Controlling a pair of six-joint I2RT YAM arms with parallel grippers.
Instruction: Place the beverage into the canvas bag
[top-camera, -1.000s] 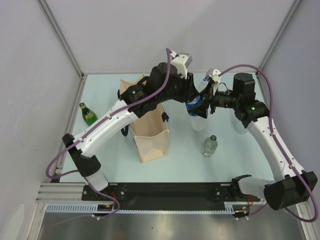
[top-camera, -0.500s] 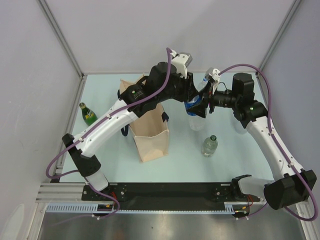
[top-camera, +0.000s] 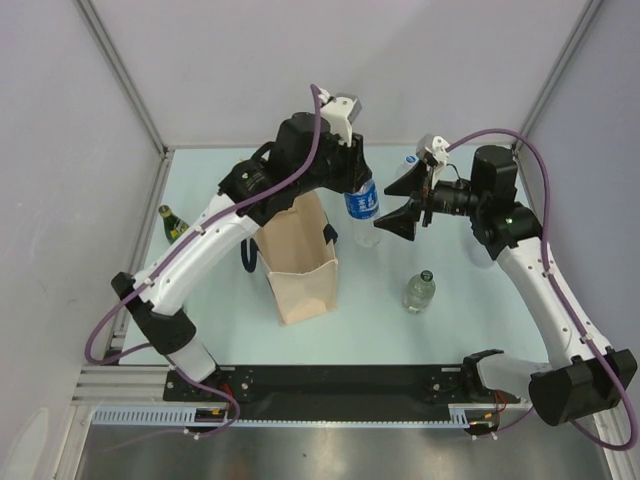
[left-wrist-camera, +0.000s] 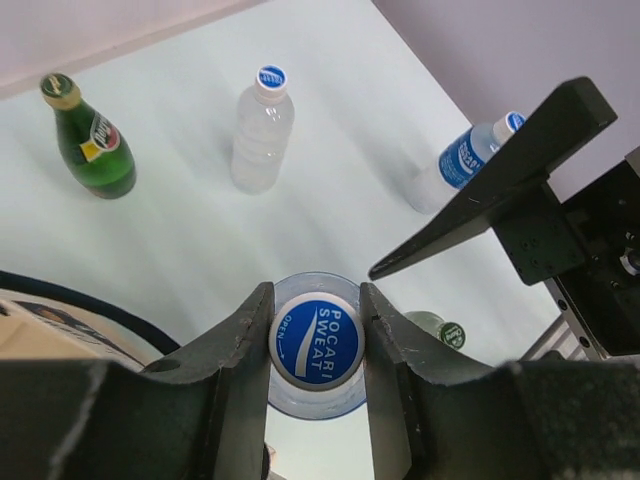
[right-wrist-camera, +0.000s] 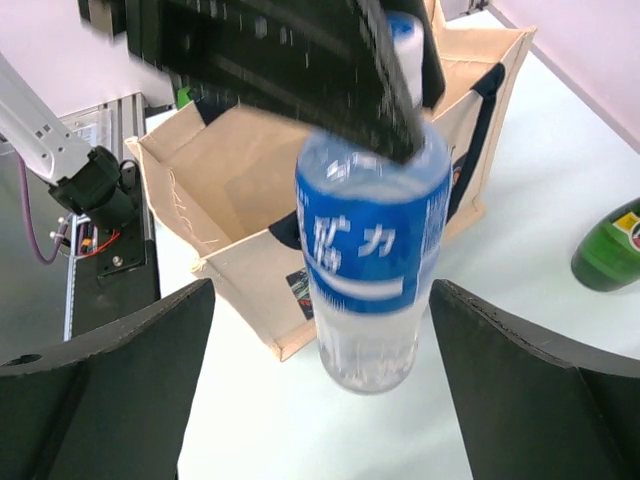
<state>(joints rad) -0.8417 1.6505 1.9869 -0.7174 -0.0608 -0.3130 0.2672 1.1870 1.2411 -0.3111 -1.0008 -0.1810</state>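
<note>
While the left gripper (left-wrist-camera: 316, 300) pinches the blue cap of the Pocari Sweat bottle (top-camera: 363, 207), both fingers (left-wrist-camera: 236, 345) pressed to the cap's sides, the bottle hangs neck-up just beside the canvas bag (top-camera: 298, 270), at the bag's far right corner. It is outside the bag, not over the opening. Whether its base clears the table (top-camera: 450, 330) I can't tell.

The right gripper (top-camera: 403, 202) is released, jaws spread wide, right of the bag and past the bottle. It points at the bottle with a gap between them and touches nothing. The right wrist view shows the bottle between the two splayed fingers but apart from both, blue label facing the camera and the bag right behind it.

The bag stands upright, mouth open, navy handles drooping over its sides, and I see nothing inside.

Other items, relative to the bag:
- Green glass bottle (top-camera: 177, 226): left of the bag, well apart, upright.
- Clear bottle with green cap (top-camera: 420, 290): right of the bag, nearer the arm bases than the held bottle, upright.
- Clear blue-capped bottle (left-wrist-camera: 260, 125) and a blue-labelled bottle (left-wrist-camera: 470, 160): only clear in the left wrist view, both on the table beyond the held bottle.
</note>
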